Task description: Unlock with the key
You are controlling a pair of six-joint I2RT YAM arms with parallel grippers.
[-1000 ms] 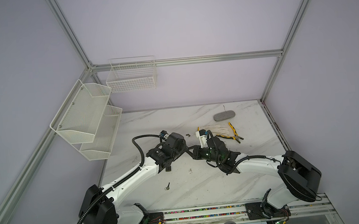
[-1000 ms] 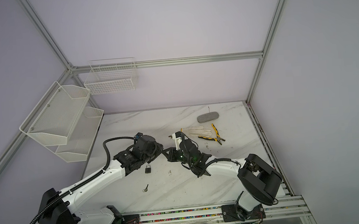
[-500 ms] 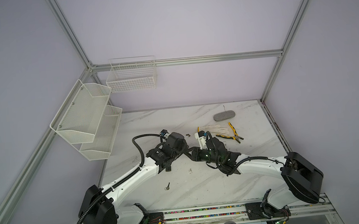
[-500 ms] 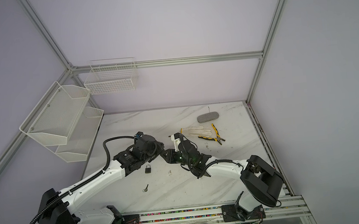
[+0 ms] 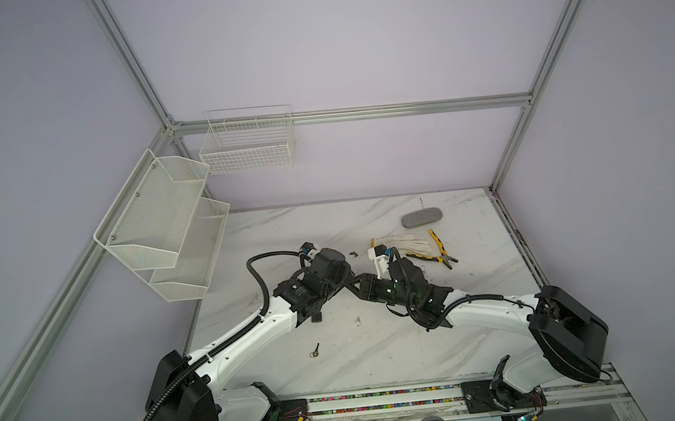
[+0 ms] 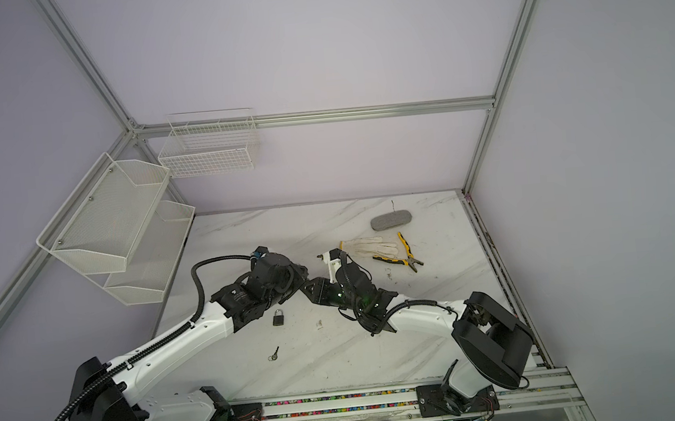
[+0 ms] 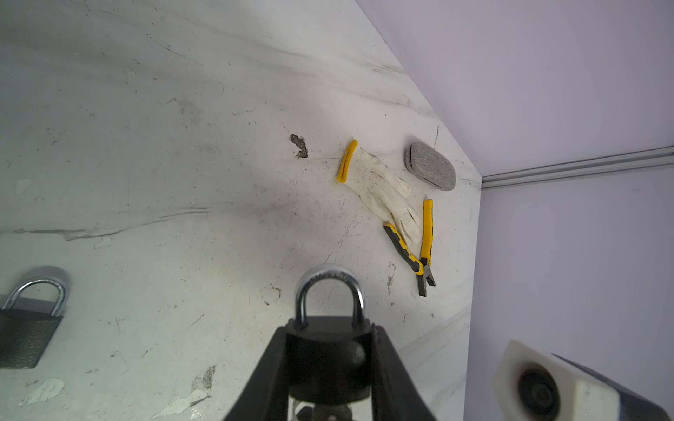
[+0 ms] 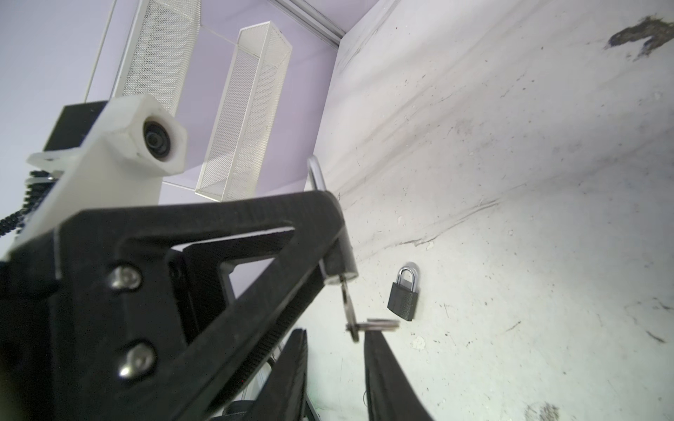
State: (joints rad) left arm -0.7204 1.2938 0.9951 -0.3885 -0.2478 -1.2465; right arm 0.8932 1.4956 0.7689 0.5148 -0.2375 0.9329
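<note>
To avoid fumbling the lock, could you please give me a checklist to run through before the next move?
1. Left claw clamped on the padlock body: ok.
2. Key seated in that padlock's keyhole: ok.
3. Right claw pinching the key: not ok, its jaws stand apart at the key's head.
4. Shackle popped: not ok, both legs sit in the body.
5. Second padlock and spare key lying untouched on the table: ok.
</note>
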